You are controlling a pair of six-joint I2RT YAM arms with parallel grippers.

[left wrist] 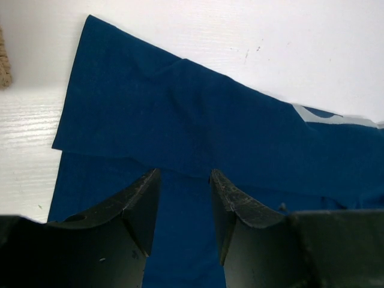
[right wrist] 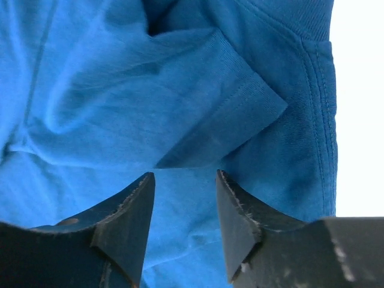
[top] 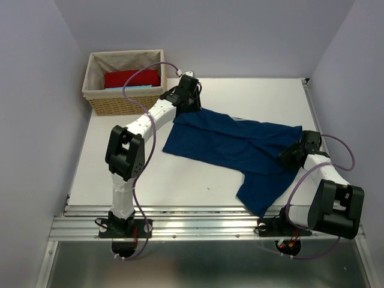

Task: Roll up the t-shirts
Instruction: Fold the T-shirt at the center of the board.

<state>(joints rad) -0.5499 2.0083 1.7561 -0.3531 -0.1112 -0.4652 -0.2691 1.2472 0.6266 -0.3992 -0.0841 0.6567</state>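
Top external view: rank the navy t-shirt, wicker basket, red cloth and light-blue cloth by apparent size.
1. navy t-shirt, clearly the largest.
2. wicker basket.
3. red cloth, inside the basket.
4. light-blue cloth, only a thin strip showing beside the red; its full size is hidden.

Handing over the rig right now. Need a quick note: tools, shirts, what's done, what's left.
Left tool: open, raised over the far-left edge of the navy t-shirt, no cloth visibly pinched.
Right tool: open, over the shirt's right end, above a folded sleeve.
The shirt lies unrolled and creased on the table. The red piece and light-blue piece are in the wicker basket, far left.
Done: no roll visible.
Left: flatten and roll the navy shirt. I can't tell whether the basket pieces are rolled.
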